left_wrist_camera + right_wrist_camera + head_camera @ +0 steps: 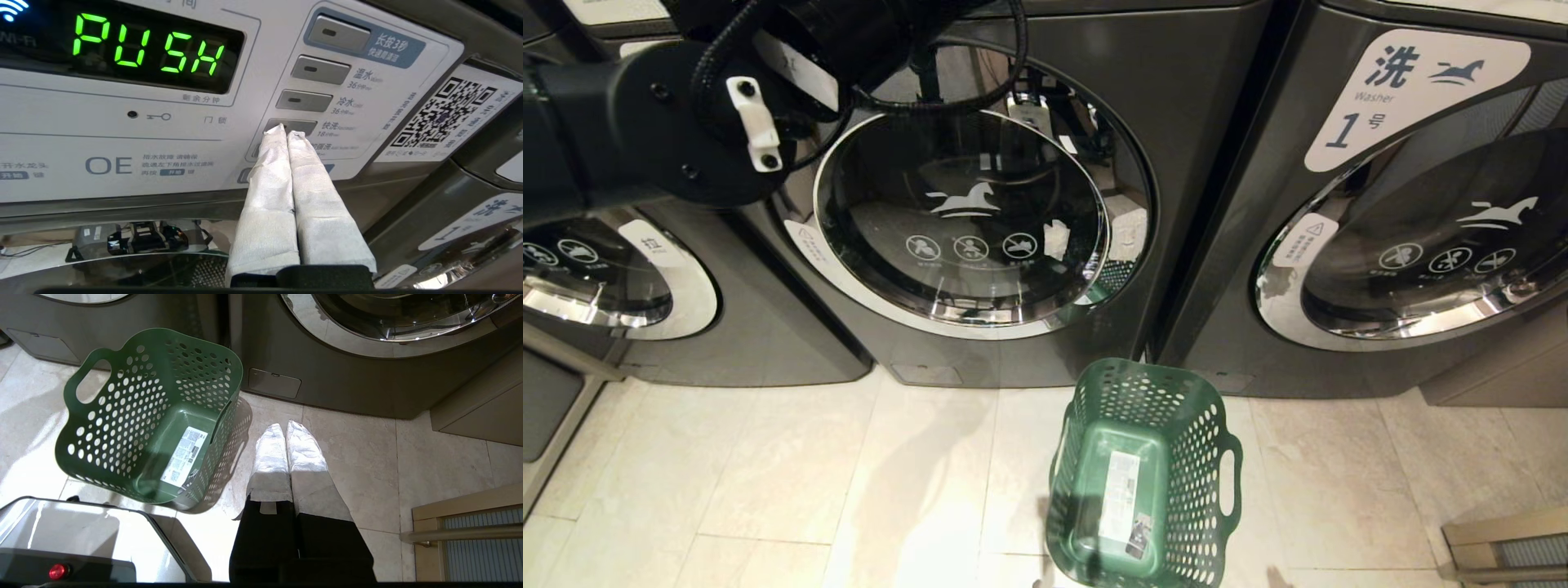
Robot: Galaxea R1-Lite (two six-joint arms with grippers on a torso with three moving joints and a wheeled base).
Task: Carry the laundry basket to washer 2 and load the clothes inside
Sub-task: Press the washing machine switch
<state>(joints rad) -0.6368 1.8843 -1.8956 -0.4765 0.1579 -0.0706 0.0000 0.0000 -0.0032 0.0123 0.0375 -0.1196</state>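
Washer 2 is the middle grey machine; its round glass door is shut and my raised left arm covers its label. My left gripper is shut, tips resting at a grey button on its control panel, whose display reads PUSH. The laundry basket, dark green with round holes, stands empty on the floor in front, its white sticker showing on the bottom. My right gripper hangs shut over the tiles beside the laundry basket. The clothes are out of view.
Washer 1 stands to the right, and a third machine to the left. A QR sticker sits beside the panel. A wooden frame with a rail is at the floor's right edge. My base is close behind the basket.
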